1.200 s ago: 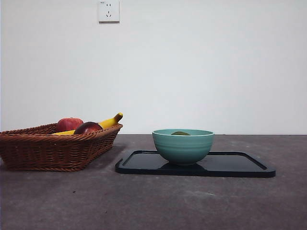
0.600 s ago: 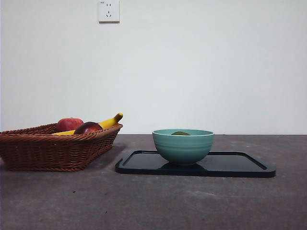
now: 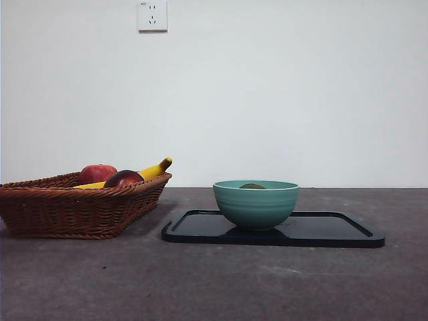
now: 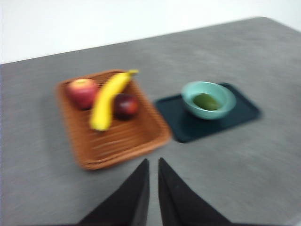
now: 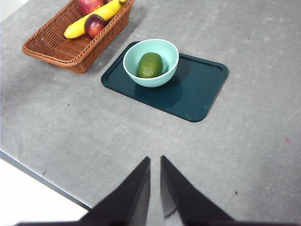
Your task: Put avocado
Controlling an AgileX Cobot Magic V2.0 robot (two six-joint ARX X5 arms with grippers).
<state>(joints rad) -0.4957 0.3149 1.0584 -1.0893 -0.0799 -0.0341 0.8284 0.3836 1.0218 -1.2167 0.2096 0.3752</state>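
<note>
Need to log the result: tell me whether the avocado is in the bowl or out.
In. The avocado lies inside the bowl on the tray; only its top peeks above the rim from the front.

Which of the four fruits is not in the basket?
The avocado: it lies alone in the teal bowl, while apple, banana and dark fruit share the wicker basket.

Contents: one avocado [image 5: 150,65], one bowl [image 5: 151,62], one tray [image 5: 197,94], one basket [image 5: 61,47], one banana [image 5: 94,19], one apple [image 4: 82,92], one plum [image 5: 94,25].
</note>
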